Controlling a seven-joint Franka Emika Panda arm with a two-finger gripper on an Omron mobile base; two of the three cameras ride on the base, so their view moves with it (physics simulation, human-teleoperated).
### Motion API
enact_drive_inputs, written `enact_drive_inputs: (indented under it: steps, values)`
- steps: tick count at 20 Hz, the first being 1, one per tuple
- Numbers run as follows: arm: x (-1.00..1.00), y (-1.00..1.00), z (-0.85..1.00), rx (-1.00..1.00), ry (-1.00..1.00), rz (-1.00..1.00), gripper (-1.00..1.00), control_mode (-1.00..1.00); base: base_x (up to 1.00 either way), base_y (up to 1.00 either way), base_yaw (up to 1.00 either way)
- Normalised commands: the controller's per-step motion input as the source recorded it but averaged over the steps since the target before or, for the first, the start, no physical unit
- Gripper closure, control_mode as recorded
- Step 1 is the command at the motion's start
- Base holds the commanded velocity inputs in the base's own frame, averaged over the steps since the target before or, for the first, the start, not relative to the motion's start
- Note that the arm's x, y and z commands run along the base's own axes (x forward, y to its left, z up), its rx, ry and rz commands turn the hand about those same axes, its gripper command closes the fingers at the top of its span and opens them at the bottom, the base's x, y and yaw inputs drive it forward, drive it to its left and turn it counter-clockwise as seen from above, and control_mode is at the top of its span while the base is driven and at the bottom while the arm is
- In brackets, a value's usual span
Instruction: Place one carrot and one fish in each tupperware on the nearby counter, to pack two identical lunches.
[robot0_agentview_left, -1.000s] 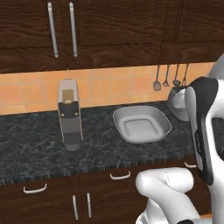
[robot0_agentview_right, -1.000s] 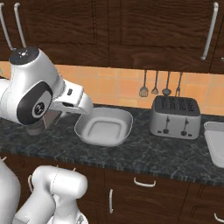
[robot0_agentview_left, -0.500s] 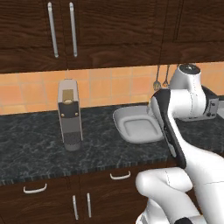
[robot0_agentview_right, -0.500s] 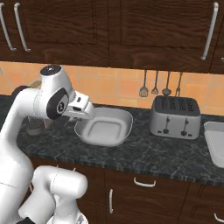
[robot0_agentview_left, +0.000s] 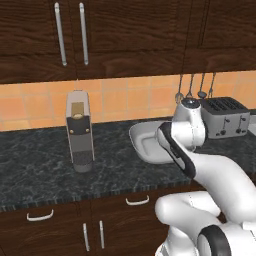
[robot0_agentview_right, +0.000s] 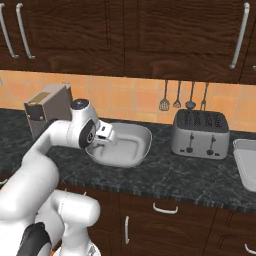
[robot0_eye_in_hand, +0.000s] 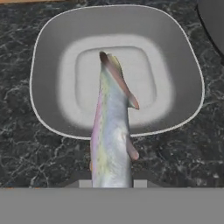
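My gripper (robot0_eye_in_hand: 111, 183) is shut on a silvery, pink-tinged fish (robot0_eye_in_hand: 111, 131), holding it by the body. The fish points out over a shallow light-grey tupperware (robot0_eye_in_hand: 52, 52) that lies below on the speckled counter (robot0_eye_in_hand: 26, 148). In the right base view the gripper (robot0_agentview_right: 107, 138) hangs over the left part of that tupperware (robot0_agentview_right: 135, 147). In the left base view the arm covers much of the tupperware (robot0_agentview_left: 142, 140). A second tupperware (robot0_agentview_right: 246, 162) sits at the counter's far right. The carrot is out of view.
A silver slotted toaster (robot0_agentview_right: 200, 134) stands right of the near tub, also visible in the left base view (robot0_agentview_left: 225, 117). A tall grey coffee machine (robot0_agentview_left: 80, 131) stands to the left. Utensils (robot0_agentview_right: 177, 95) hang on the orange tiled wall. Dark drawers (robot0_agentview_right: 165, 220) lie below the counter.
The arm has swung from high at the side down over the rounded square tub, bringing the gripper and fish above it. The gripper stays shut. The counter things have not moved.
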Motion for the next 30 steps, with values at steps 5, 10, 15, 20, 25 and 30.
enact_drive_inputs:
  steps: [5, 10, 15, 20, 25, 30]
  values:
    - [1.00, 0.00, -0.41, 0.01, 0.00, 0.00, 1.00, -1.00, 0.00, 0.00, 0.00]
    - [0.95, -0.04, -0.44, 0.04, 0.05, 0.00, 1.00, -1.00, 0.00, 0.00, 0.00]
    - [0.73, -0.01, -0.58, 0.01, 0.04, 0.00, 1.00, -1.00, 0.00, 0.00, 0.00]
    - [0.14, 0.00, -0.51, 0.00, 0.00, 0.00, -1.00, -1.00, 0.00, 0.00, 0.00]
    - [0.00, 0.00, 0.04, 0.00, 0.00, 0.00, -1.00, -1.00, 0.00, 0.00, 0.00]
    - [-0.15, 0.01, 0.78, 0.01, -0.04, 0.00, -1.00, -1.00, 0.00, 0.00, 0.00]
